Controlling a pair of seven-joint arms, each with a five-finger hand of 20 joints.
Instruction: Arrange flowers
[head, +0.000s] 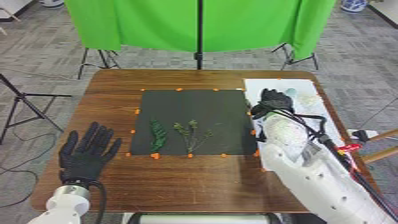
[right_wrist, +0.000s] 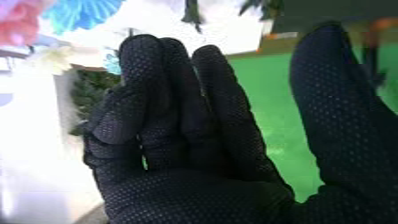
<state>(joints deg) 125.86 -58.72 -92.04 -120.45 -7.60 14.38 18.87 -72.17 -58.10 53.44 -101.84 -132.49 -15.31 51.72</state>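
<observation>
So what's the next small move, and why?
I'd probably ease the right robot hand toward the blue flower: thumb and fingers stand apart, the flower is close by, and the black mat has greenery but no blue bloom.

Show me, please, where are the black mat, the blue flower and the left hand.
Black mat (head: 195, 105): head view, on its bare far part.
Blue flower (right_wrist: 84, 13): right wrist view, on its petals.
Left hand (head: 82, 165): head view, on the gloved back or palm, below the fingers.

Prob. a robotics lab, w/ green backdrop (head: 142, 25), blk pole (head: 200, 30), blk tripod (head: 20, 95) & gray carpeted flr (head: 53, 60).
</observation>
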